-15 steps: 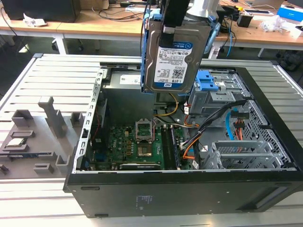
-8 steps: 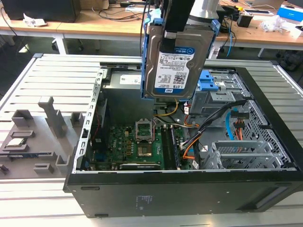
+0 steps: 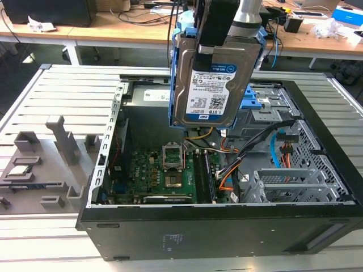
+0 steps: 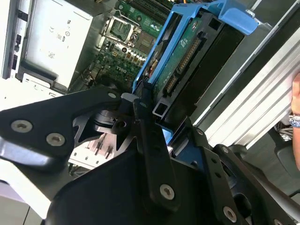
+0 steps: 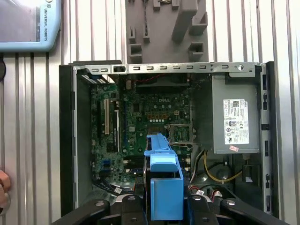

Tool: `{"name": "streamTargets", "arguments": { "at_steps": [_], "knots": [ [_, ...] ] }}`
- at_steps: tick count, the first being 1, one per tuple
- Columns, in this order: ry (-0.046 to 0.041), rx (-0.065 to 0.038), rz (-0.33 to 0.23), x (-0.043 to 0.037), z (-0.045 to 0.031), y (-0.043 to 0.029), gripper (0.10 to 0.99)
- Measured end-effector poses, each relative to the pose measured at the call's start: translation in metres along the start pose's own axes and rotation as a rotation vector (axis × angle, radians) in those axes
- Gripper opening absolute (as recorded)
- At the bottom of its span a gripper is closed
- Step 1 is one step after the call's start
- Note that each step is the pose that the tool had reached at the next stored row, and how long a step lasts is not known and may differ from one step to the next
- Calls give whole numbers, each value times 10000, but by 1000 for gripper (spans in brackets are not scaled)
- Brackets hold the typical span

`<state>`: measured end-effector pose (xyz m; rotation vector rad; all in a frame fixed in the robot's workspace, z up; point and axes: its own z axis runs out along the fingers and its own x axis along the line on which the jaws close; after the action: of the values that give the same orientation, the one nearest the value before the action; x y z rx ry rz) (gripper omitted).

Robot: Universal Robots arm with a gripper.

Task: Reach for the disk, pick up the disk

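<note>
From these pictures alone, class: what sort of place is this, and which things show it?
Probably a robotics lab or workshop: an open computer case lies on a slotted aluminium table, cluttered desks stand behind, and the gripper holds the disk above the case.

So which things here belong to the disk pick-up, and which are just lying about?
Job:
- disk, lifted above the open computer case
- gripper, shut on it

Lying about:
- grey fixture blocks
- power supply
- motherboard

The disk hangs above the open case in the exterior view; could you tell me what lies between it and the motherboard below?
Only open air: in the exterior view the disk, held by the claw, hangs clear above the motherboard.
</note>
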<state>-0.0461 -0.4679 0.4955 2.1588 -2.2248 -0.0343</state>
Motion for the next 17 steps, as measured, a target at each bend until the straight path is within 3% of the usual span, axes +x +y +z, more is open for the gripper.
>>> {"name": "streamTargets", "arguments": {
  "at_steps": [8,13,17],
  "knots": [
    [0,0,-1,174,2,-5,369],
    [1,0,0,329,4,-10,369],
    [1,0,0,395,5,-12,369]
  ]
}}
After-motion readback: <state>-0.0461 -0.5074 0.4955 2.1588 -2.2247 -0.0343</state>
